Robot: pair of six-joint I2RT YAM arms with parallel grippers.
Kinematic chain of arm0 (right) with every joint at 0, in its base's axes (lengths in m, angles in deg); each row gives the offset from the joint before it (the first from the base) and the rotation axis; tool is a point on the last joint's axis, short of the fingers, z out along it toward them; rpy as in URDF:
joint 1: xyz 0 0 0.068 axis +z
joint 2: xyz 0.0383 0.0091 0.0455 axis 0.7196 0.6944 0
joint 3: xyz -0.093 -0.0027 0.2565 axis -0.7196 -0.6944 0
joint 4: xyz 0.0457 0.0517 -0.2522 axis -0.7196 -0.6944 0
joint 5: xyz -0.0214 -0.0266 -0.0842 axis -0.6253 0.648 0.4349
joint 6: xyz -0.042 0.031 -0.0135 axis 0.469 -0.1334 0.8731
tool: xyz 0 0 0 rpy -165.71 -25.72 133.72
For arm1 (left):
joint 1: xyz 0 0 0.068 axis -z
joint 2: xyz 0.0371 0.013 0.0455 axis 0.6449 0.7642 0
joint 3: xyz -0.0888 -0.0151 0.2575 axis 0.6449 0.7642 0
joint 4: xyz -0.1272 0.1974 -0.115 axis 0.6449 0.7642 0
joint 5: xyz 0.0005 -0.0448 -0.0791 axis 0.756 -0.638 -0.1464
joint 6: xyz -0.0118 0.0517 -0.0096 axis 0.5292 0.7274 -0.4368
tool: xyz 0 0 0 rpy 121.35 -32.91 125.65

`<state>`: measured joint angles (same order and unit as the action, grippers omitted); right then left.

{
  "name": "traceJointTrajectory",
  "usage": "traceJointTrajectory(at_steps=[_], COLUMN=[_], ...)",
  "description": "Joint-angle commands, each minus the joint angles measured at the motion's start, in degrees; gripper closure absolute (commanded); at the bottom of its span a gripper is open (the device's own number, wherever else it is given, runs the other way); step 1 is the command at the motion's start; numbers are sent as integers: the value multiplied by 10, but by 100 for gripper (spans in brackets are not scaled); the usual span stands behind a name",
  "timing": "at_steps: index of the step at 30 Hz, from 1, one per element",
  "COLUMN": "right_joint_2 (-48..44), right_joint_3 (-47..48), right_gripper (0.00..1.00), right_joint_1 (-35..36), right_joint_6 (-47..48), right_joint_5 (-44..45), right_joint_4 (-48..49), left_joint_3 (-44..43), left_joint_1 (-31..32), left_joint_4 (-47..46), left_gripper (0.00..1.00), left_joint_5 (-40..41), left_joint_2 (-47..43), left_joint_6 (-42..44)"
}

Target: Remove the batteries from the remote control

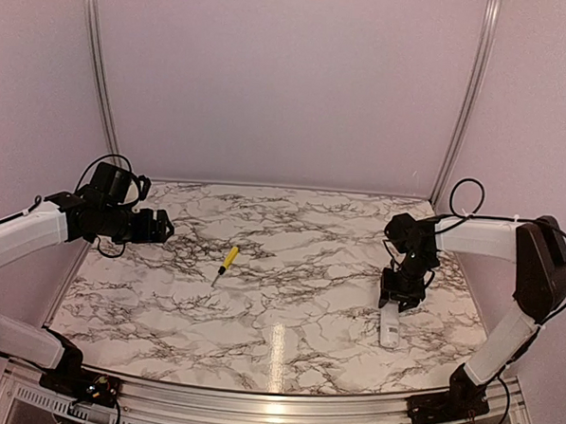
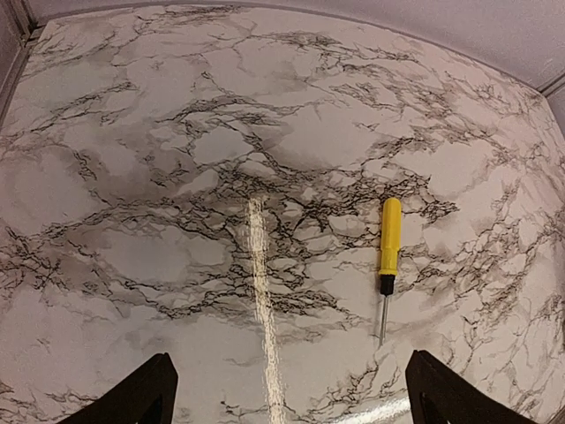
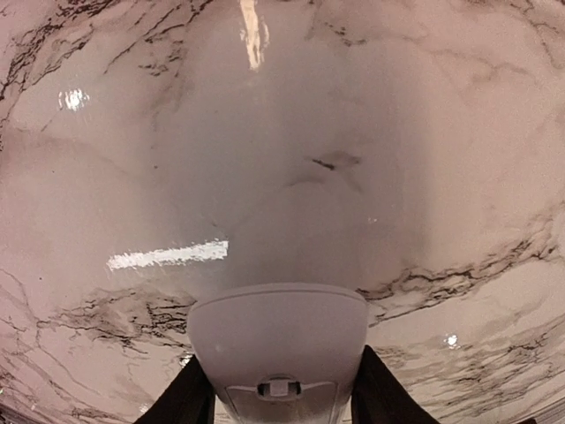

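Remote control sits pinched at its end by right tool; left tool spread.

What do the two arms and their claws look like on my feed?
Both arms have white shell links joined by black joints. The left arm and right arm each carry a thin black cable looping above the wrist. The right arm's elbow is a bulky dark housing. The left claw and right claw are black, with flat tapering fingers. No markings show.
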<state>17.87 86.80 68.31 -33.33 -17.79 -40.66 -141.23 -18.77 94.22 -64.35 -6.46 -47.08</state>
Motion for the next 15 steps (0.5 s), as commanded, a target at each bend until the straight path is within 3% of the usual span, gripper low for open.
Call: traceJointTrajectory(at_steps=[1, 15], right_joint_2=[-19, -48], right_joint_3=[24, 30], right_gripper=[83, 85], right_joint_1=[4, 4], right_joint_6=[-40, -132], right_joint_5=[-37, -98], right_joint_4=[18, 74], left_joint_3=[9, 21], left_joint_1=[2, 21], left_joint_4=[-6, -63], left_gripper=[5, 5], left_joint_5=[-29, -100], left_joint_2=[-7, -3], left_joint_6=[1, 3])
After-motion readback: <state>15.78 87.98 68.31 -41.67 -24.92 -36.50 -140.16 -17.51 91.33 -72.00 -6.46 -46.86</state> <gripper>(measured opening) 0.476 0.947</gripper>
